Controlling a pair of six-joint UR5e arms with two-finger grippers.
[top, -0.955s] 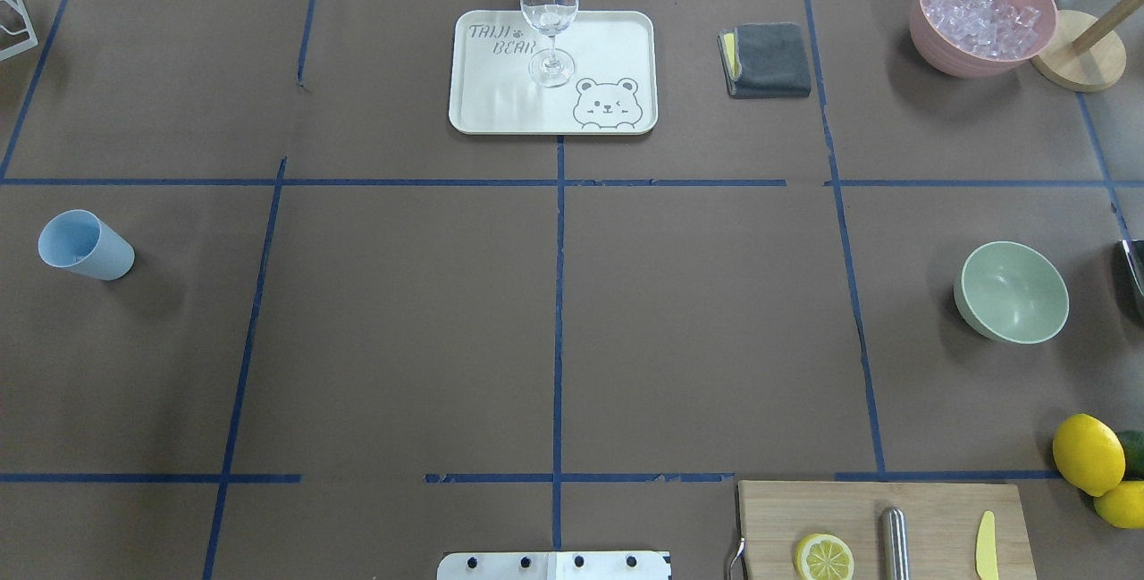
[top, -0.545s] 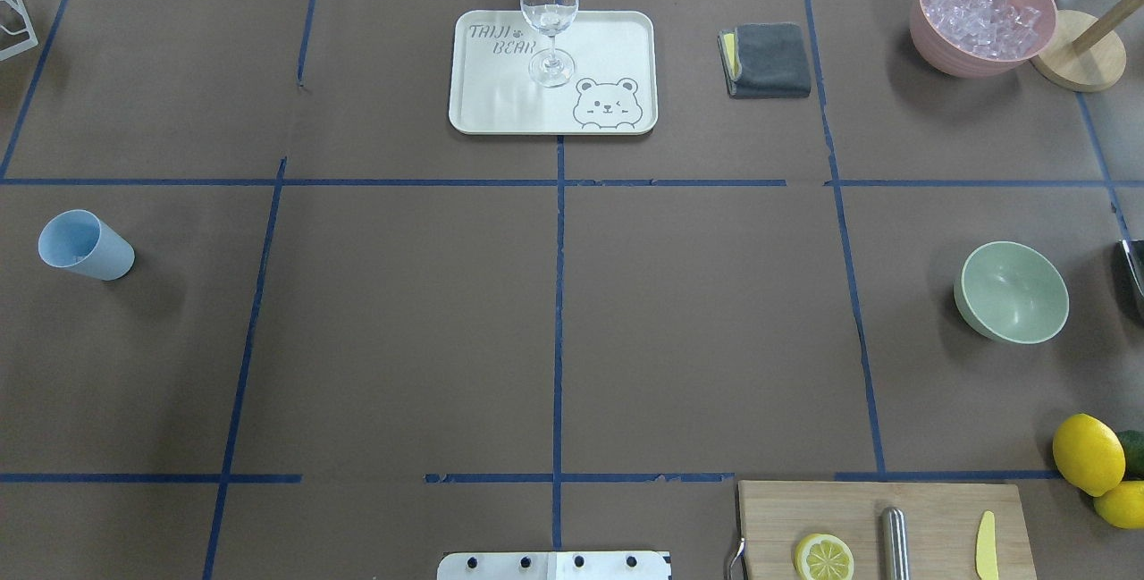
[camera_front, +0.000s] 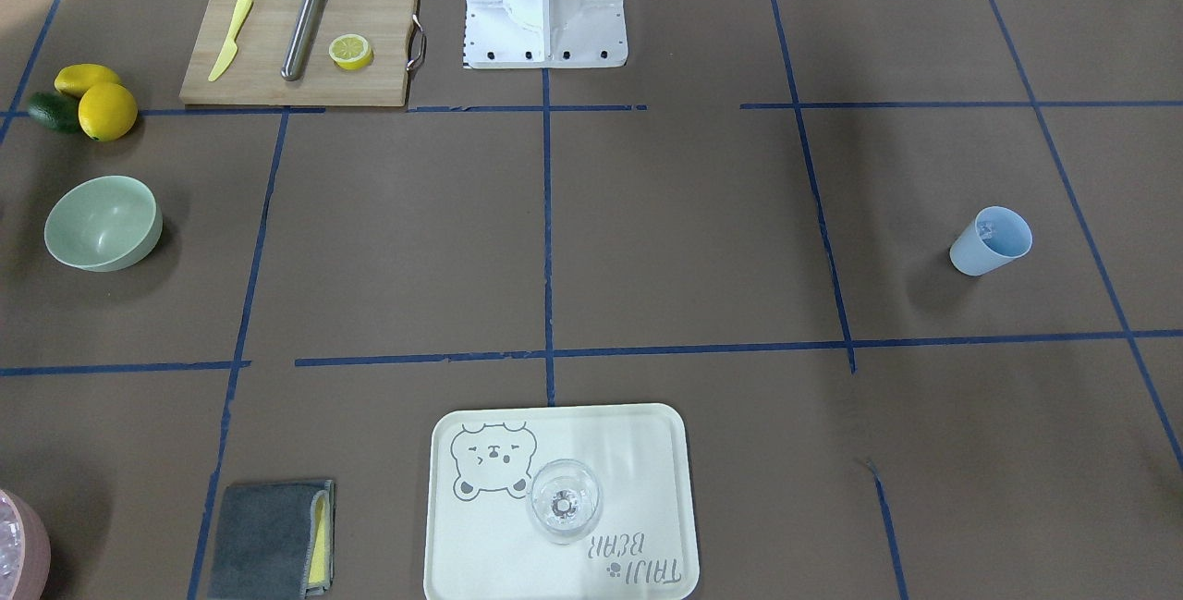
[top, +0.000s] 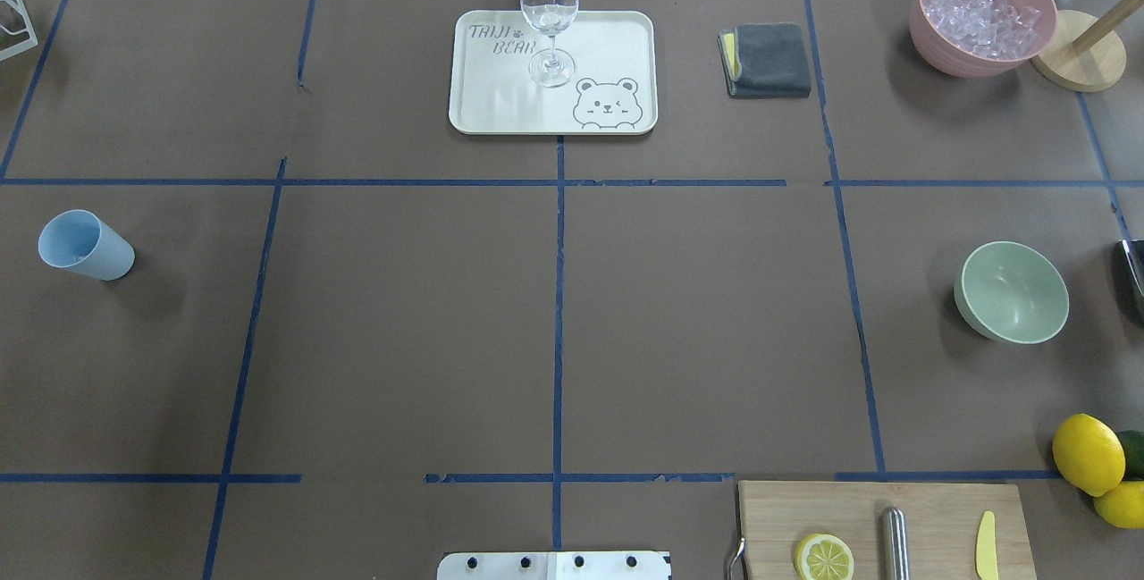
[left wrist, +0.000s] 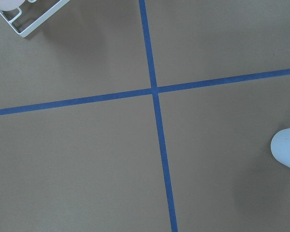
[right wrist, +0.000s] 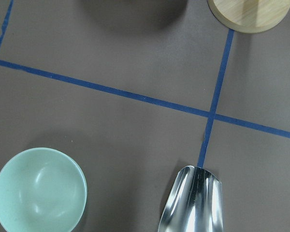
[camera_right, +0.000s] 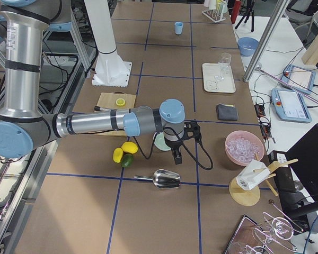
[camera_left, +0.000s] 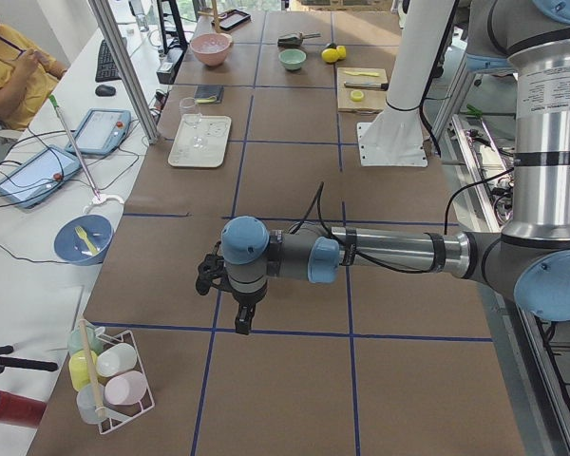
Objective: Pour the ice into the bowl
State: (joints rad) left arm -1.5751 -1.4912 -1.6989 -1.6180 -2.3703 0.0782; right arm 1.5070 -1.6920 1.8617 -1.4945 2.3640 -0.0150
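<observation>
The pale mint-green bowl point(top: 1012, 291) stands empty at the table's right; it also shows in the front view point(camera_front: 102, 223) and the right wrist view point(right wrist: 38, 191). Clear ice cubes point(top: 981, 8) fill a pink container point(top: 929, 35) at the far right. A blue cup point(top: 85, 245) stands at the left; its rim shows in the left wrist view point(left wrist: 287, 147). I cannot tell what the cup holds. My left gripper point(camera_left: 239, 318) and right gripper point(camera_right: 176, 155) show only in the side views, pointing down above the table. I cannot tell whether they are open or shut. The right gripper hangs close beside the bowl.
A tray point(top: 608, 35) with a wine glass point(top: 549, 12) sits far centre, a grey cloth point(top: 769, 60) to its right. A cutting board point(top: 938, 508) with a lemon half, lemons point(top: 1088, 453), a metal scoop point(right wrist: 193, 200) and a wooden stand point(top: 1077, 51) are at the right.
</observation>
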